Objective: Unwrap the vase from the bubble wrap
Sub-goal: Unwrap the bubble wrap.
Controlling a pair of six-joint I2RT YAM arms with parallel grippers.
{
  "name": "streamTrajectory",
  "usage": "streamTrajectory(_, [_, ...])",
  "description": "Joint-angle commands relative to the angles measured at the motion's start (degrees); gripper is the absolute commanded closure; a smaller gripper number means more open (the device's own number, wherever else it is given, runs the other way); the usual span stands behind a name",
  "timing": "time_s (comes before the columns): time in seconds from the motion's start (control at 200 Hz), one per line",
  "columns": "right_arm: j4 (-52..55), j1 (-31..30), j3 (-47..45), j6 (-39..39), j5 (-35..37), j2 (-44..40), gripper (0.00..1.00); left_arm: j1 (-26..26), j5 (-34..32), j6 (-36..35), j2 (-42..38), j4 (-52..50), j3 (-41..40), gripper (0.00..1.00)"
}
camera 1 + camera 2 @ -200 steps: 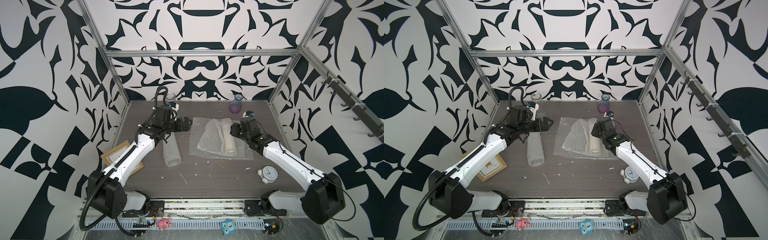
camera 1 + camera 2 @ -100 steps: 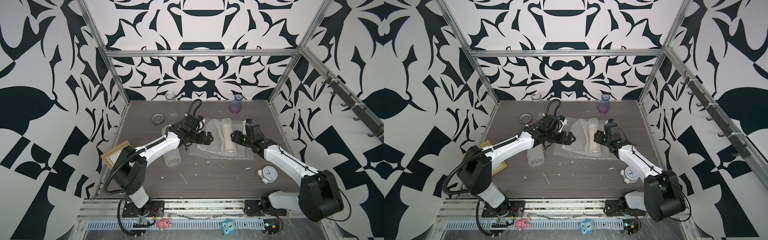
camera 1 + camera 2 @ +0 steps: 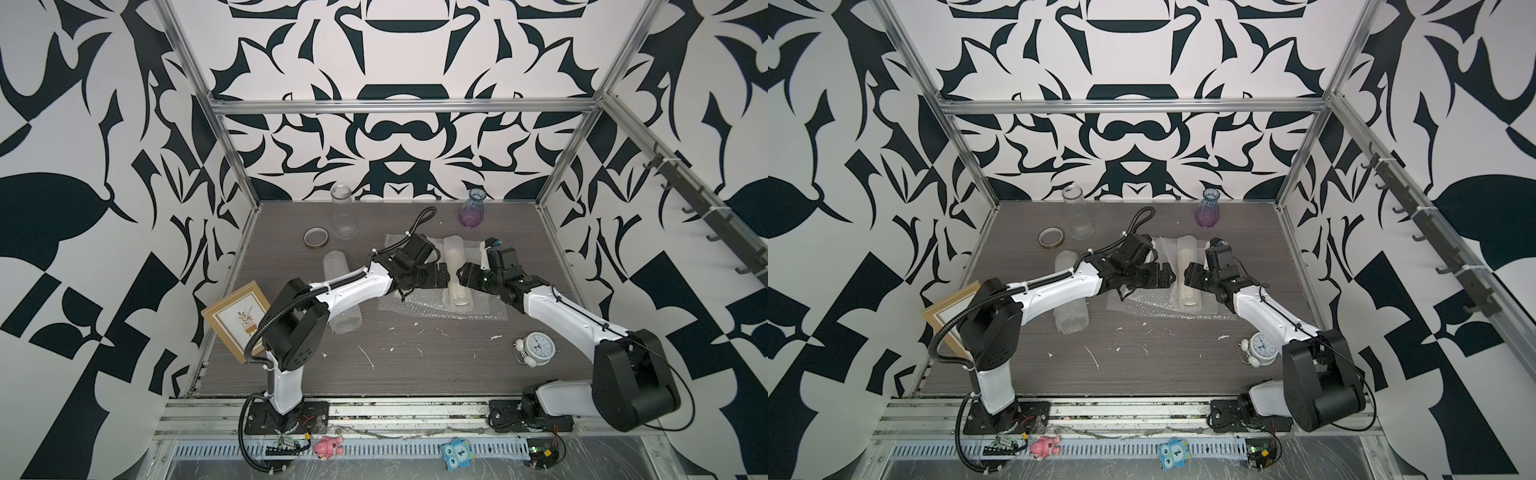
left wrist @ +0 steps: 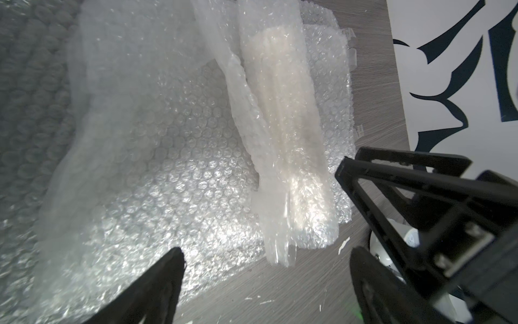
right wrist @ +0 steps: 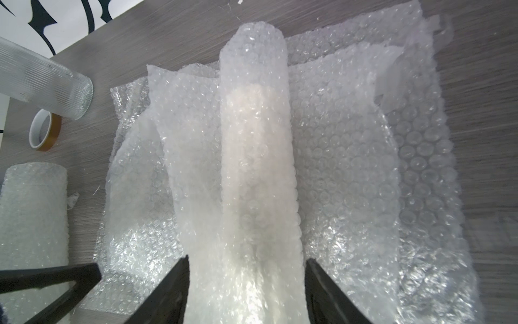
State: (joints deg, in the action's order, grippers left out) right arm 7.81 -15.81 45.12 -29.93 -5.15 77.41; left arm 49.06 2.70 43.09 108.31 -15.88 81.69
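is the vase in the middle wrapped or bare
wrapped, partly loosened: the pale vase lies inside a bubble wrap tube, one flap peeled aside over flat sheets

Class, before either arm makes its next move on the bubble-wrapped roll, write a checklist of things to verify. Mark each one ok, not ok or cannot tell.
1. Right gripper astride the wrapped roll: ok, a finger on each side.
2. Right grip firm on the roll: cannot tell.
3. Left gripper open: ok, fingers wide apart, nothing held.
4. Loose flap gripped: not ok, neither gripper holds it.
5. Roll resting on the flat sheet: ok.
6. Second roll clear of the sheet: ok, it lies apart.
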Motion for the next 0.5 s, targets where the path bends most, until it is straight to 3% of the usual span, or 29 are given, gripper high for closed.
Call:
streamTrajectory(0.0, [-1.0,0.6,1.1,1.2,0.5,0.2,0.34,0.1,-3.0,4.5,2.3,0.6,2.5,0.09])
streamTrajectory(0.365, [-1.0,1.9,3.9,2.9,-0.5,5.1,0.34,-0.7,-2.2,5.7,11.1,2.9,9.4,0.26])
streamTrajectory(0.495, [-1.0,1.9,5.1,2.9,-1.6,7.6,0.34,-1.7,-0.2,7.0,13.1,4.9,9.1,0.37])
